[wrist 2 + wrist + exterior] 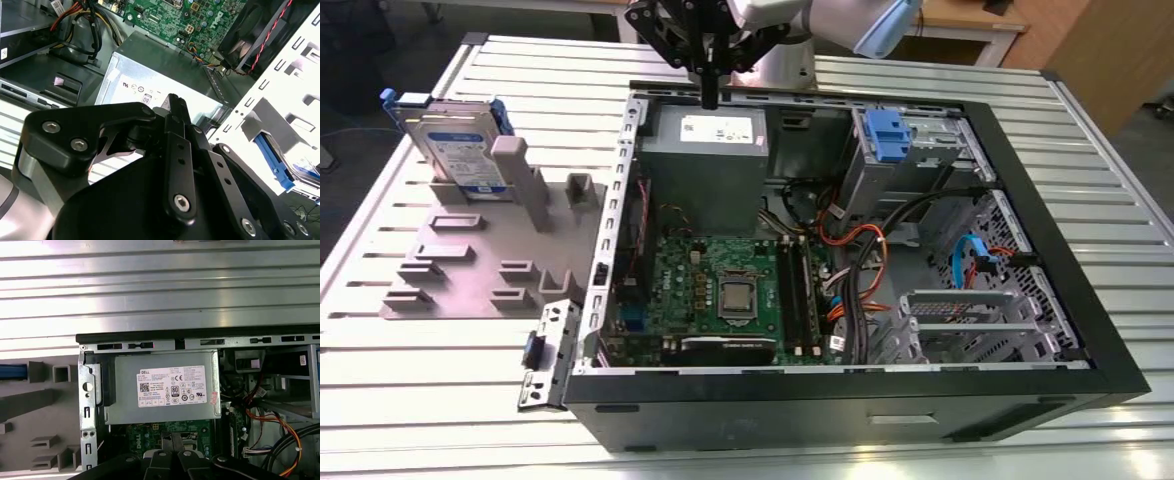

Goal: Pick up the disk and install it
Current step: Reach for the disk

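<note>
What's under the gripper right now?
The gripper, jaws shut and empty, hangs over the grey power supply box in the open computer case. Whatever lies beneath that box is covered. The disk stands in its holder, on the exterior view's left.

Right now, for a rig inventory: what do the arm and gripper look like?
The gripper is matte black, jointed linkage bars with silver screw heads. The arm is rounded, pale grey-white, with a light blue joint cap.

White printed label (172, 386) on grey power supply box (125, 410), fine print seemingly unreadable.
</note>
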Available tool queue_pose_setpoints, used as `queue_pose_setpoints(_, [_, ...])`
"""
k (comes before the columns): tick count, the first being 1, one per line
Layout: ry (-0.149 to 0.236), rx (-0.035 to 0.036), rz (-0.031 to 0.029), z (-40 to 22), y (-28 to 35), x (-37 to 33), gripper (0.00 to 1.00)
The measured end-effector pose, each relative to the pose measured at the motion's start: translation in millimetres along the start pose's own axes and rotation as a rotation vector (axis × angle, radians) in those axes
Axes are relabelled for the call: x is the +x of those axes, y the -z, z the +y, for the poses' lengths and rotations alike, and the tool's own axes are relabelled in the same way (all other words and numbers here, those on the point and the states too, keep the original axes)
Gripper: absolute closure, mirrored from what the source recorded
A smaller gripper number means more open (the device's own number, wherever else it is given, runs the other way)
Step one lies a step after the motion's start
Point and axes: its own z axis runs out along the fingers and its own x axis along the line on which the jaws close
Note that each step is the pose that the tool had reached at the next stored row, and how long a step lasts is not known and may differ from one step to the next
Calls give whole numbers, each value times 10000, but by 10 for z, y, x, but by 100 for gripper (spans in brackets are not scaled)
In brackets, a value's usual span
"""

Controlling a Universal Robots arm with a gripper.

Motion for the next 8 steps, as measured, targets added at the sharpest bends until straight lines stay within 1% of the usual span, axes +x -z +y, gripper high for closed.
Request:
queue_pose_setpoints(3, [-1,1,1,0,0,1,89])
queue_pose_setpoints(5, [0,0,0,-4,1,53,89])
queue_pose_setpoints(8, [0,0,0,-4,2,53,89])
